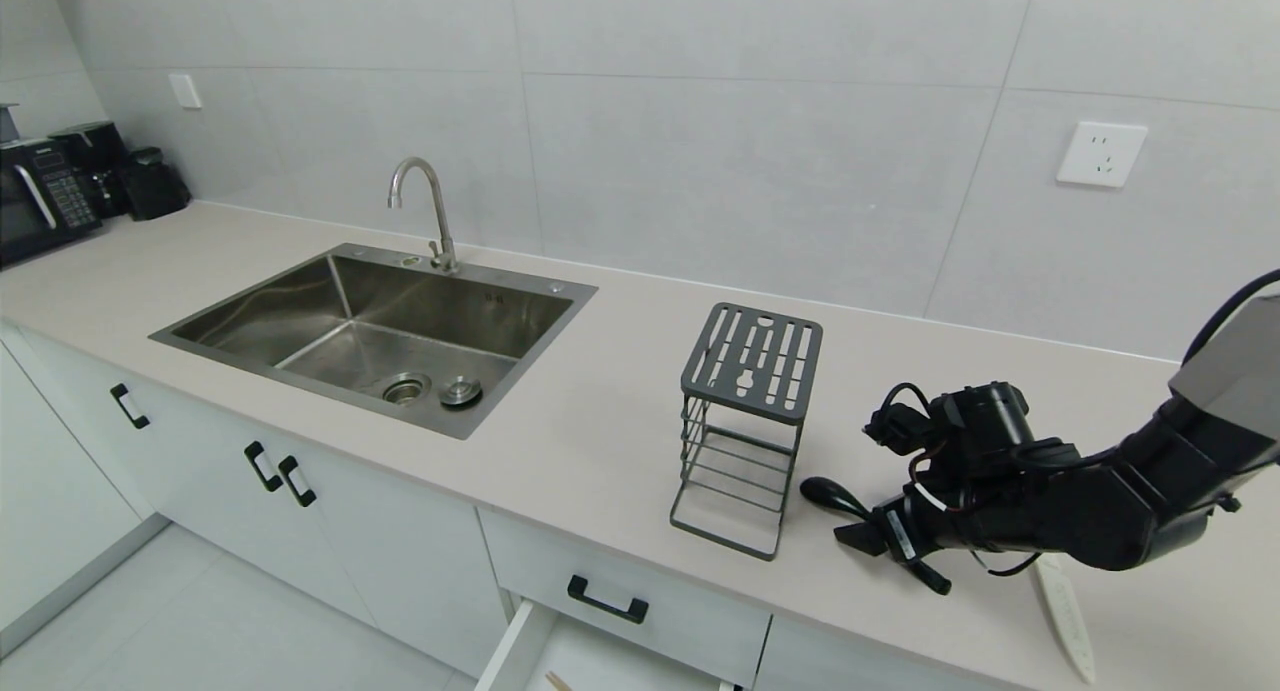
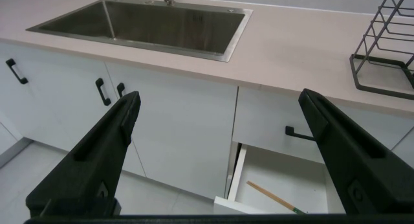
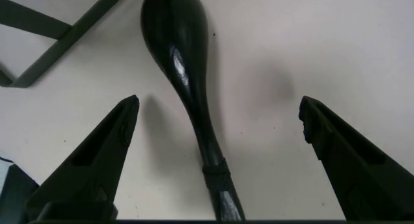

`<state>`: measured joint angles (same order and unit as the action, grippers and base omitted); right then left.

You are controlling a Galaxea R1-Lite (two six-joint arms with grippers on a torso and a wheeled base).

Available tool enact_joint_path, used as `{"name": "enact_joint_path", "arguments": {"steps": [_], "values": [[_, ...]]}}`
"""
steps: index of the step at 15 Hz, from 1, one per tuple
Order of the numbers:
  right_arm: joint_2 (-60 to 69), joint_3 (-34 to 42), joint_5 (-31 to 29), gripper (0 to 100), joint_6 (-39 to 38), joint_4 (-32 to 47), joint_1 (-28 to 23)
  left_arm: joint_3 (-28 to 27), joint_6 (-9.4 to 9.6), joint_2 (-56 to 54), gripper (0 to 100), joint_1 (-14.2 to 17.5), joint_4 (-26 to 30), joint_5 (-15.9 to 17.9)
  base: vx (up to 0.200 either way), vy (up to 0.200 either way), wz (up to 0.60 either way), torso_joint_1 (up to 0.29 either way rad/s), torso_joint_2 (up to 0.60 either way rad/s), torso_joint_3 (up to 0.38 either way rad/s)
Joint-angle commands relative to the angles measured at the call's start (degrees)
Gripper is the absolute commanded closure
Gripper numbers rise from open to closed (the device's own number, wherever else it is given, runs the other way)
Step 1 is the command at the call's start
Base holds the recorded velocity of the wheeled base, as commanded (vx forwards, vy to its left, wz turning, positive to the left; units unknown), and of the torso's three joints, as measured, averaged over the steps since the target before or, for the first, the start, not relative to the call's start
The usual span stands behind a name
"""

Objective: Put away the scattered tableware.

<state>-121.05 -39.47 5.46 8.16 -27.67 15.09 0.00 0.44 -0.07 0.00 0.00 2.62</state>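
A black spoon (image 3: 187, 68) lies flat on the beige counter, its bowl (image 1: 825, 493) just right of the dark grey rack's foot. My right gripper (image 1: 890, 551) is low over the counter and open, one finger on each side of the spoon's handle (image 3: 217, 185), not closed on it. A white knife (image 1: 1065, 611) lies on the counter under the right forearm, near the front edge. My left gripper (image 2: 220, 159) hangs open and empty in front of the cabinets, above an open drawer (image 2: 278, 185) that holds a wooden chopstick (image 2: 272, 197).
The wire rack (image 1: 745, 426) stands upright mid-counter. A steel sink (image 1: 380, 331) with a faucet (image 1: 425, 206) is to its left. The open drawer (image 1: 560, 661) sticks out below the counter edge. Appliances (image 1: 60, 186) stand at the far left.
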Motion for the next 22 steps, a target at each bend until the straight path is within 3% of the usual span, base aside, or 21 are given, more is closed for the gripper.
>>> {"name": "enact_joint_path", "arguments": {"steps": [1, 3, 4, 12, 17, 22], "values": [[-1.1, -0.2, 0.2, 0, 0.1, 0.0, 0.0, 0.0, 0.0, 0.1, 0, 0.0, 0.0, 0.0, 0.0, 0.0, 0.0, 0.0, 0.0, 0.0], [-1.4, -0.2, 0.3, 0, 0.1, -0.3, 0.4, 0.0, 0.0, 0.1, 0, 0.0, 0.0, 0.0, 0.0, 0.0, 0.0, 0.0, 0.0, 0.0], [-1.7, -0.1, 0.3, 100, 0.1, -0.7, 0.6, 0.0, 0.0, 0.1, 0, 0.0, 0.0, 0.0, 0.0, 0.0, 0.0, 0.0, 0.0, 0.0], [-1.6, 1.8, -0.3, 100, 0.3, -0.7, 1.2, 0.0, 0.0, 0.1, 0, 0.0, 0.0, 0.0, 0.0, 0.0, 0.0, 0.0, 0.0, 0.0], [2.0, 2.6, -0.3, 100, 0.3, -0.8, 4.9, 0.0, 0.0, 0.1, 0, 0.0, 0.0, 0.0, 0.0, 0.0, 0.0, 0.0, 0.0, 0.0], [9.5, 10.3, -1.9, 100, -0.2, -2.7, 6.1, 0.0, 0.0, 0.1, 0, 0.0, 0.0, 0.0, 0.0, 0.0, 0.0, 0.0, 0.0, 0.0]]}}
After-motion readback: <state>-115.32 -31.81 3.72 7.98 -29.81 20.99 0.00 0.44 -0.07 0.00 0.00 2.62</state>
